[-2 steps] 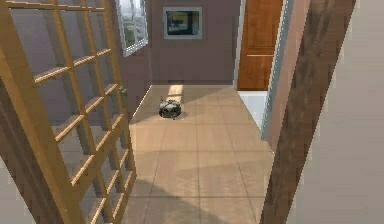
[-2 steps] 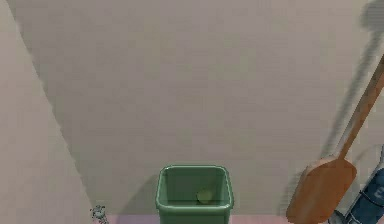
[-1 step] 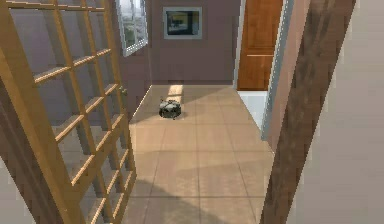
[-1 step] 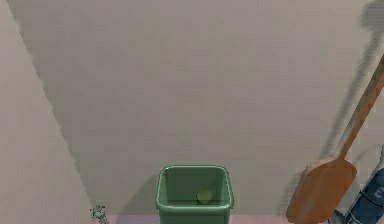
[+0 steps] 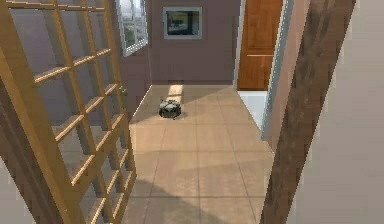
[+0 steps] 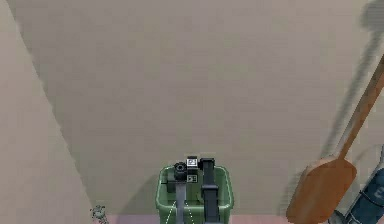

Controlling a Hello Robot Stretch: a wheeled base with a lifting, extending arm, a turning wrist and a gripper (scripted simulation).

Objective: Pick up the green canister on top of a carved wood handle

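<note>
In the arm side view a dark green canister (image 6: 195,198) with a squarish top sits at the bottom centre, in front of a plain beige wall. The dark arm bar rises over it from the bottom edge. My gripper (image 6: 180,176) lies at the canister's top rim, beside the small white marked squares. The canister stands right behind the fingers, so I cannot tell whether the gripper holds anything. A carved wooden paddle (image 6: 324,190) with a long thin handle (image 6: 362,115) leans at the lower right, apart from the canister.
The forward view has a wooden lattice frame (image 5: 75,120) close on the left and a dark wooden post (image 5: 312,110) on the right. Tan tiled floor runs ahead to a small round object (image 5: 171,108). An orange-brown door (image 5: 260,42), a window (image 5: 132,25) and a framed picture (image 5: 182,22) lie beyond.
</note>
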